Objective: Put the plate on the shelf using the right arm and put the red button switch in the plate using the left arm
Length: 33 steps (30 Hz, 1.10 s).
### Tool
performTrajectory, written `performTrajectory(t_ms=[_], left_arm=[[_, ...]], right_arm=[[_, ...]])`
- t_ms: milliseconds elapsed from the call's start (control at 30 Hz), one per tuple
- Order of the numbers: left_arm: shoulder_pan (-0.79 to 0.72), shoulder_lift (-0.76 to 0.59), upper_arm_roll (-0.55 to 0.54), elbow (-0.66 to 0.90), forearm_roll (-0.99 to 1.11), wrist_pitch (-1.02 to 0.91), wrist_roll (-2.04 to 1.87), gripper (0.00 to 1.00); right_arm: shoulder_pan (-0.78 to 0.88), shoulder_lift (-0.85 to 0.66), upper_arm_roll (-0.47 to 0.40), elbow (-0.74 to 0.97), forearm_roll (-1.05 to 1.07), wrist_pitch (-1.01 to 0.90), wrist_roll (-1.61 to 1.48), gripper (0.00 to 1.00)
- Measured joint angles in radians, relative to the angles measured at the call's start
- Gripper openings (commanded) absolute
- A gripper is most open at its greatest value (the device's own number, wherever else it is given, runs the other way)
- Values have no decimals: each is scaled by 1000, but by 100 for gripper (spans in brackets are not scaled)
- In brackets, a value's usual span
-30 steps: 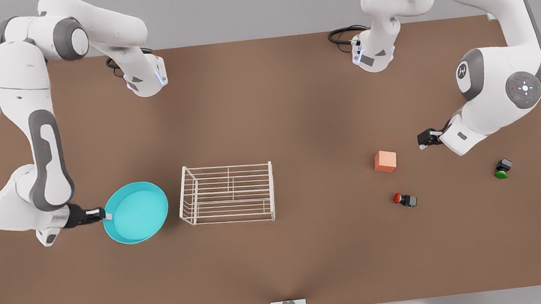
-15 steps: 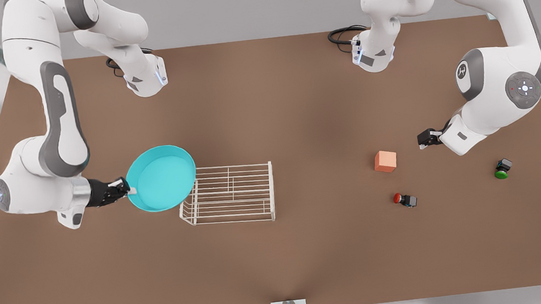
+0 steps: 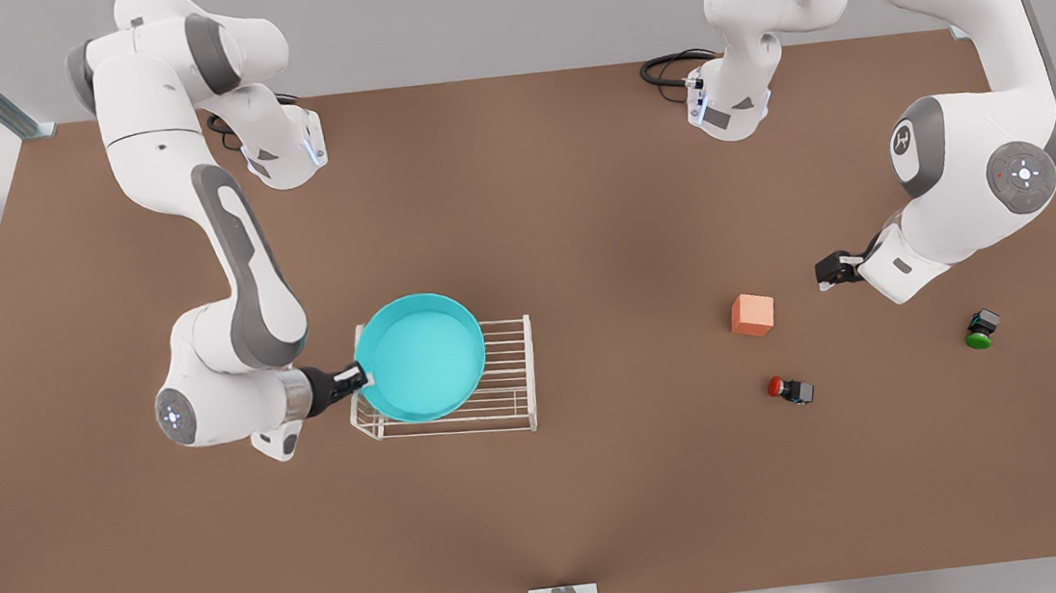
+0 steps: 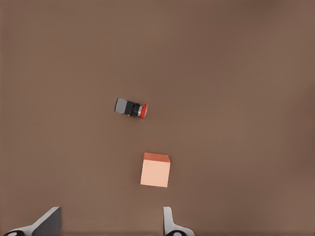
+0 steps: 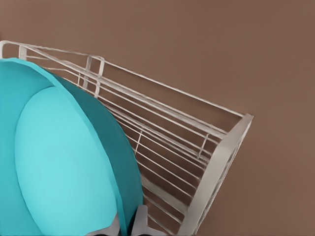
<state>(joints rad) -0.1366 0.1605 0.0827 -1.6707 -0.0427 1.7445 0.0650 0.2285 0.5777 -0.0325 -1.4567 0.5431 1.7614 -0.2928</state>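
1. Two white Franka arms work over a brown table (image 3: 604,483); the right gripper (image 3: 363,378) is clamped on the rim of the round turquoise shallow plate (image 3: 422,357), holding it over the low white wire shelf (image 3: 505,405).
2. Seen from the front, the plate covers the shelf's half nearer the right arm, and its rim overhangs the shelf's back edge.
3. From the right wrist view, the plate (image 5: 64,162) looks tilted against the shelf's thin bars (image 5: 167,137); whether it already touches them cannot be told.
4. To do this step well, the plate likely needs carrying further toward the shelf's middle, levelling, and lowering until it rests flat across the bars before the fingers let go; a release with the rim overhanging could tip it off.
5. Well away from the shelf, the left gripper (image 3: 826,272) waits with fingers (image 4: 170,223) spread apart and empty.
6. Beyond the shelf's far end, the tiny red button switch (image 3: 789,389) with its black-grey body lies on its side, near a plain orange cube (image 3: 752,315); a like green-capped switch (image 3: 980,329) sits further out.
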Motion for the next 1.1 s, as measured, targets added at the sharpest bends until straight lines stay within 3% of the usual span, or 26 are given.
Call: performTrajectory(t_ms=[100, 133, 167, 267, 333, 433, 567, 733, 900, 1100], left_arm=[[0, 0, 0, 0, 0, 0, 0, 100], [0, 0, 0, 0, 0, 0, 0, 100], [0, 0, 0, 0, 0, 0, 0, 100], [0, 0, 0, 0, 0, 0, 0, 100], [0, 0, 0, 0, 0, 0, 0, 100], [0, 0, 0, 0, 0, 0, 0, 100], [-3, 37, -1, -7, 17, 12, -15, 100], [-32, 115, -5, 45, 33, 48, -205, 100], [-31, 336, 4, 201, -1, 82, -543, 100], [9, 433, 3, 211, -27, 182, -843, 100]], right_arm=[[11, 13, 0, 4, 25, 23, 31, 19], [12, 15, 0, 6, 30, 29, 40, 30], [12, 16, 0, 7, 32, 34, 50, 100], [6, 0, -7, 8, 36, 51, 73, 100], [3, -88, -54, 14, 25, 40, 86, 100], [-21, -157, -122, 185, -64, -73, 113, 100], [-105, -158, -116, 220, -282, -189, 134, 100], [-77, -287, -111, -130, -517, -130, 170, 100], [-82, -315, -124, -166, -576, -77, 204, 100], [-82, -314, -128, -165, -592, -54, 233, 100]])
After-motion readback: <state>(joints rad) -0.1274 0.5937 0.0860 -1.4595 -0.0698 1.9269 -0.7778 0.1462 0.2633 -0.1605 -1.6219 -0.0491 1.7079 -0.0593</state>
